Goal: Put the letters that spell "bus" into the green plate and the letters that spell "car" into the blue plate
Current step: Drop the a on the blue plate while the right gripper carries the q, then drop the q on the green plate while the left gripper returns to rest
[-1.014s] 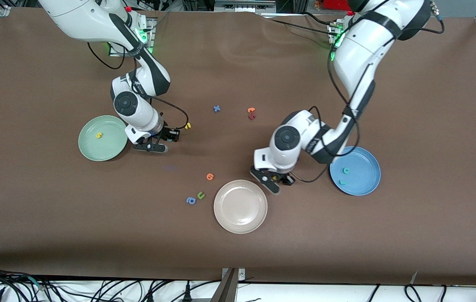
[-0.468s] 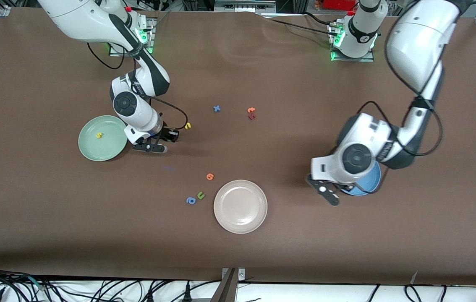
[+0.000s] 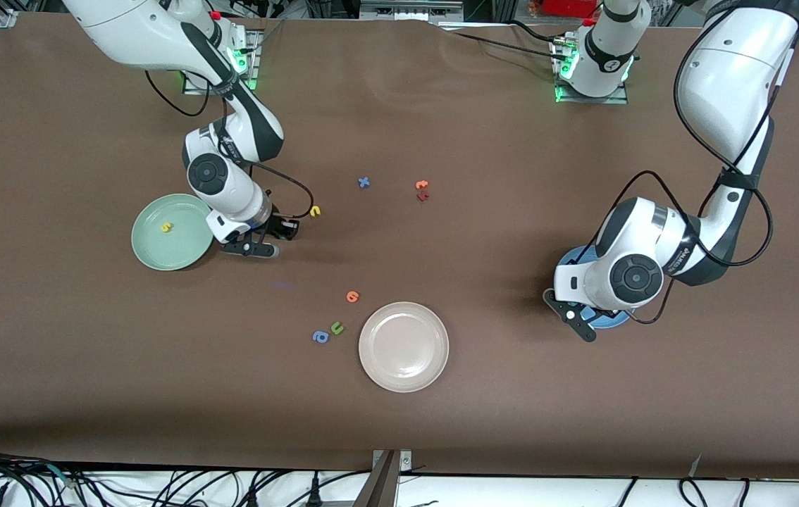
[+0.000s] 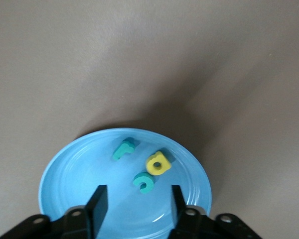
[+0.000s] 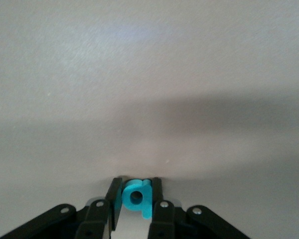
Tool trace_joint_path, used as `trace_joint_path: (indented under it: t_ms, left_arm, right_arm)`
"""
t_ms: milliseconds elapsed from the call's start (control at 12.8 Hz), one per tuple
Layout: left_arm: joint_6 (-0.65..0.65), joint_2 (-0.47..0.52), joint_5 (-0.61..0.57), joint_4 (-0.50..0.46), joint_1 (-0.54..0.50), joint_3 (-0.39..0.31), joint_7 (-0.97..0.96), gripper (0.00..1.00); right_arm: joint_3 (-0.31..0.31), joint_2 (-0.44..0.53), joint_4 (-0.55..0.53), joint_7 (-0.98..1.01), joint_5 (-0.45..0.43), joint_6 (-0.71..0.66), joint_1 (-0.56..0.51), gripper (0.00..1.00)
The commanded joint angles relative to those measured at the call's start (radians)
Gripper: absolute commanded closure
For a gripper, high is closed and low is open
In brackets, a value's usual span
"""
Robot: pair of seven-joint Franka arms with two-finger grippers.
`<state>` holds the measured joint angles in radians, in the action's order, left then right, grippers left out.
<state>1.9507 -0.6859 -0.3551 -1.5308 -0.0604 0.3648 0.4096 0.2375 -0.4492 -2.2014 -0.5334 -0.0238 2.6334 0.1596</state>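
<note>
The blue plate (image 4: 70, 179) holds a teal "c" (image 4: 143, 182), a yellow "a" (image 4: 158, 163) and a thin teal "r" (image 4: 123, 148). My left gripper (image 4: 137, 206) hangs open over this plate with nothing between its fingers; in the front view its wrist covers most of the blue plate (image 3: 609, 322). My right gripper (image 5: 135, 191) is shut on the teal "b" (image 5: 137, 196), low over the table beside the green plate (image 3: 181, 248). A yellow "s" (image 3: 167, 227) lies in the green plate. The yellow "u" (image 3: 315, 210) lies on the table close to the right gripper (image 3: 258, 245).
A beige plate (image 3: 404, 346) sits nearer the front camera, mid-table. Beside it lie an orange letter (image 3: 352, 296), a green "u" (image 3: 337, 327) and a blue "a" (image 3: 320, 336). A blue "x" (image 3: 364, 182) and orange and dark red letters (image 3: 422, 190) lie mid-table.
The left arm swung from beside the beige plate to over the blue plate and opened; the yellow "a" now lies in that plate. The right gripper closed on the teal "b", barely moving.
</note>
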Motion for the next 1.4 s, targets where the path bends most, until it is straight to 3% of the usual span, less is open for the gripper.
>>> trace_joint_path:
  t_ms: [0, 312, 546, 780, 936, 1014, 1092, 1170, 1326]
  left_arm:
    - [-0.056, 0.106, 0.049, -0.028, -0.012, 0.014, -0.008, 0.0]
    - [-0.166, 0.261, 0.211, -0.005, -0.058, 0.009, -0.032, 0.0]
    - [-0.326, 0.35, 0.235, 0.053, -0.076, 0.005, -0.142, 0.0]
    - [-0.374, 0.451, 0.242, 0.041, -0.065, 0.002, -0.397, 0.0]
    - [-0.365, 0.546, 0.245, 0.014, -0.056, -0.059, -0.428, 0.0]
    - [-0.349, 0.596, 0.246, -0.005, -0.015, -0.12, -0.428, 0.0]
    - [-0.339, 0.633, 0.29, -0.029, 0.019, -0.188, -0.416, 0.0]
    - [-0.332, 0.667, 0.386, -0.061, 0.019, -0.225, -0.413, 0.0]
    - [-0.204, 0.776, 0.415, -0.226, 0.024, -0.253, -0.413, 0.0]
  right_arm:
    - [-0.024, 0.075, 0.038, 0.015, -0.018, -0.152, -0.005, 0.91]
    - [-0.177, 0.156, 0.098, 0.217, -0.018, -0.45, -0.005, 0.91]
    - [-0.309, 0.14, 0.074, 0.416, -0.019, -0.475, -0.005, 0.91]
    - [-0.365, 0.074, 0.057, 0.51, -0.015, -0.405, -0.008, 0.9]
    - [-0.365, 0.057, 0.057, 0.51, -0.013, -0.388, -0.008, 0.78]
    - [-0.365, 0.057, 0.057, 0.509, -0.011, -0.389, -0.008, 0.43]
    - [-0.365, 0.061, 0.06, 0.507, -0.008, -0.395, -0.008, 0.19]
    - [-0.362, 0.07, 0.062, 0.494, -0.004, -0.404, -0.006, 0.01]
    - [-0.331, 0.118, 0.071, 0.442, -0.001, -0.455, -0.005, 0.01]
